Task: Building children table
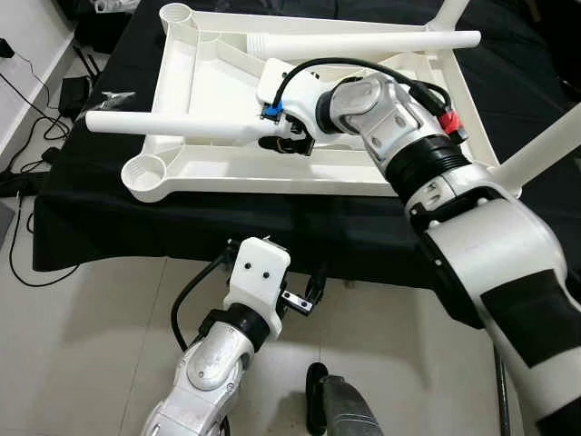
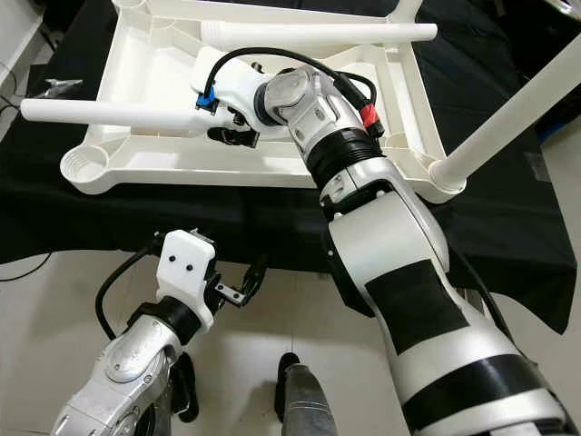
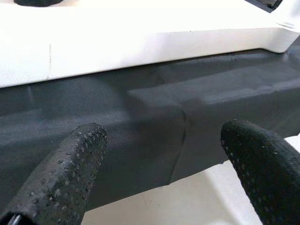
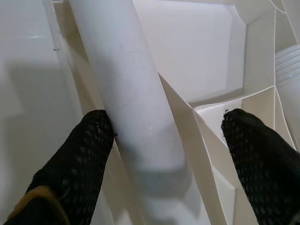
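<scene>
The white table top lies upside down on a black cloth. One loose white leg rests across its left side, and another loose leg lies along the far rim. A third leg stands in the right corner socket. The near left socket is empty. My right gripper is open at the thick end of the left leg; the leg lies between the fingers, against one finger. My left gripper hangs open below the cloth's front edge, holding nothing.
Cables trail over the floor to the left of the cloth. A dark grey object stands on the tiles near my feet. A fourth leg rises at the far right corner.
</scene>
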You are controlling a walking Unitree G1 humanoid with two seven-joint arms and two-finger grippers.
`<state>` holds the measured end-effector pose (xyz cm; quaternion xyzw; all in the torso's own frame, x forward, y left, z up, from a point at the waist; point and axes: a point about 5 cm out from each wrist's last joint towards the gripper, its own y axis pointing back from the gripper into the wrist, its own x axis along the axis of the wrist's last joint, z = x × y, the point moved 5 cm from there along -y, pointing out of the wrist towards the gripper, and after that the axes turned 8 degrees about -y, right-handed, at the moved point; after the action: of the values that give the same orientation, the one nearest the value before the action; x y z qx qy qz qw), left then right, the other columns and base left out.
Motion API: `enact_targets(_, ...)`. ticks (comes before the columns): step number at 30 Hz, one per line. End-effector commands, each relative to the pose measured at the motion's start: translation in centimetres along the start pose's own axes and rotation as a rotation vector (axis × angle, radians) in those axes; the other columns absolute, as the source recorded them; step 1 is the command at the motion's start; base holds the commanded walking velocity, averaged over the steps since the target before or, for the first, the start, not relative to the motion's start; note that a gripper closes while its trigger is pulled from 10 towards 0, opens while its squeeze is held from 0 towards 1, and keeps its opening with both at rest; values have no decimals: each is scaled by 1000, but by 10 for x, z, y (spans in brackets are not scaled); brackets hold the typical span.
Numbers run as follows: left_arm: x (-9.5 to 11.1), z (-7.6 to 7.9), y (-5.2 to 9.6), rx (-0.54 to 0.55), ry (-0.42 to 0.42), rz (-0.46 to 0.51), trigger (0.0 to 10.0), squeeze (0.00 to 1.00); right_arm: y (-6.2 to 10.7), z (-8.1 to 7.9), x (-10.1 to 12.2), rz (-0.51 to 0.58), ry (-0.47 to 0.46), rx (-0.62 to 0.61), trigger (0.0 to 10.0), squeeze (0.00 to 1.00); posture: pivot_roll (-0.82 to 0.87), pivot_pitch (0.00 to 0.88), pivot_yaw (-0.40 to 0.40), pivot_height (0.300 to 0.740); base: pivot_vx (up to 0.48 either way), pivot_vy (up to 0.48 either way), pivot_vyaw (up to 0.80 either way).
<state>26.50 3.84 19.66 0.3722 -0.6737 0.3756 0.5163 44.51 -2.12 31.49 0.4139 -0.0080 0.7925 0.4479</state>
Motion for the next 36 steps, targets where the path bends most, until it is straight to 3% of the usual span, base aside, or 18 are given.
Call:
enact_targets(1,-3,3,4,-1,5,-21,10000,0,-8,-18,-15,-57,27,72,10000,0,30,345,-154,740,0,0,0)
enact_targets(9,-2,6,6,0,15,-23,10000,0,-15,-25,-20,-88,88,55,10000,0,24,350,-163,740,0,0,0)
enact_targets(13,-1,7,6,2,17,-21,10000,0,-18,-30,-21,-99,74,63,10000,0,23,354,-164,740,0,0,0)
enact_targets(16,0,8,7,3,21,-20,10000,0,-20,-33,-19,-93,10,75,10000,0,24,358,-176,740,0,0,0)
enact_targets(28,6,12,16,21,44,-24,10000,0,-15,-18,-11,-86,-28,14,10000,0,19,397,-205,740,0,0,0)
enact_targets(36,6,13,21,32,57,-41,10000,0,-17,-21,-8,-83,-6,21,10000,0,13,426,-221,740,0,0,0)
